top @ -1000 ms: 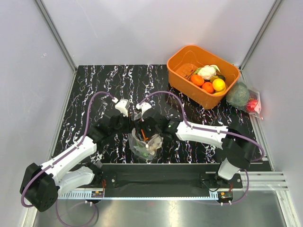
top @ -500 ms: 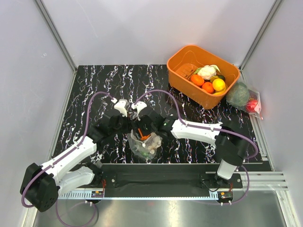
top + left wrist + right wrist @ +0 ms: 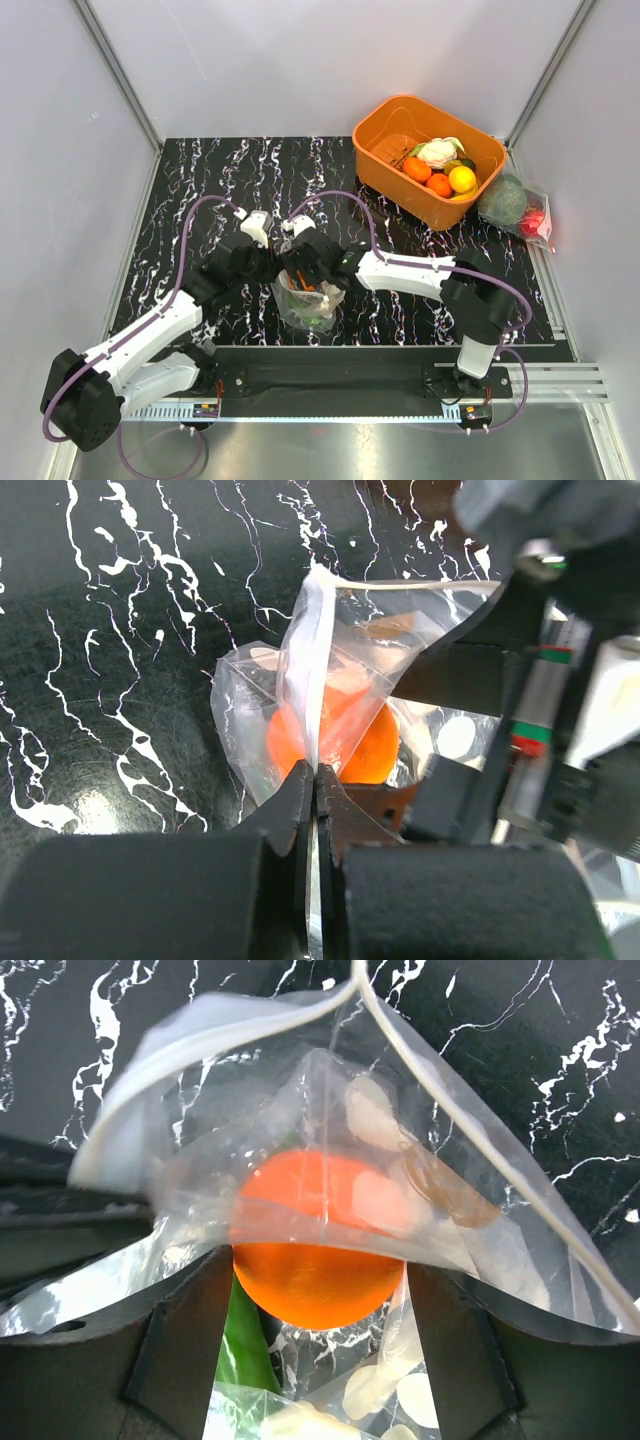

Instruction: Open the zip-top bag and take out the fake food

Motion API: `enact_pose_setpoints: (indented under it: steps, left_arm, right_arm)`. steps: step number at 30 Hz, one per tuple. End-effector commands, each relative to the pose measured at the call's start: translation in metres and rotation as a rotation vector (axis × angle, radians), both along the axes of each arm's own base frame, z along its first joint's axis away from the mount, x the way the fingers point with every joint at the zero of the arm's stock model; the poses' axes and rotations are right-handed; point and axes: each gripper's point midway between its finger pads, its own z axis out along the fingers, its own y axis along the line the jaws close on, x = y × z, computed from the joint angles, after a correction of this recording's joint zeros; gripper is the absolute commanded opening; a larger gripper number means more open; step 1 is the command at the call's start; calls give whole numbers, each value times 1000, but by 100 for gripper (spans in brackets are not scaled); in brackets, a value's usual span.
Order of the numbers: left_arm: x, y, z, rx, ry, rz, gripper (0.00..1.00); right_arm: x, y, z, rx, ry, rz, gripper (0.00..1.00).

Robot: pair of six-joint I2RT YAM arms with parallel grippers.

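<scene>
A: Low on the black, white-veined marble-look counter (image 3: 200,180), near its front edge: clear rectangular zip-top plastic bag printed with pale round dots (image 3: 310,305), open at the top, standing between the two arms.

B: Held on the left side by the left fingers (image 3: 310,800), pressed flat together and pinching a fold of the film just under the white zip strip.

A: And on the right side?

B: Right fingers (image 3: 300,272) down inside the open mouth, set either side of a glossy round orange plastic fruit (image 3: 315,1280) and touching both flanks. Gripping it, going by the wrist view.

A: So, inside the bag, with a sheet of film draped over its top.

B: Exactly. Just beside it, lower down, a long dark-green plastic vegetable (image 3: 240,1340). Pale pieces underneath, too blurred to name.

A: Off at the far right corner, an orange plastic tub (image 3: 390,140) with more toy produce, well apart from the bag.
</scene>
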Motion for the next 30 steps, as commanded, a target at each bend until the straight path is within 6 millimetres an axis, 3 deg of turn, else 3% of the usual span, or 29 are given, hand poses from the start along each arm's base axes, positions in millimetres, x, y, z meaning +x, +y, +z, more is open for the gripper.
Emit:
enact_pose_setpoints:
  steps: [1, 8, 15, 30]
  left_arm:
    - [3, -7, 10, -30, -38, -24, 0]
    - [3, -8, 8, -29, -32, -30, 0]
    - [3, -8, 7, -25, -33, -33, 0]
    - [2, -8, 9, -31, -36, -36, 0]
  right_arm:
    - [14, 1, -3, 9, -29, -34, 77]
    - [13, 21, -11, 50, 13, 7, 77]
    - [3, 14, -38, 5, 74, 11, 78]
    - [-4, 13, -53, -41, 135, 23, 81]
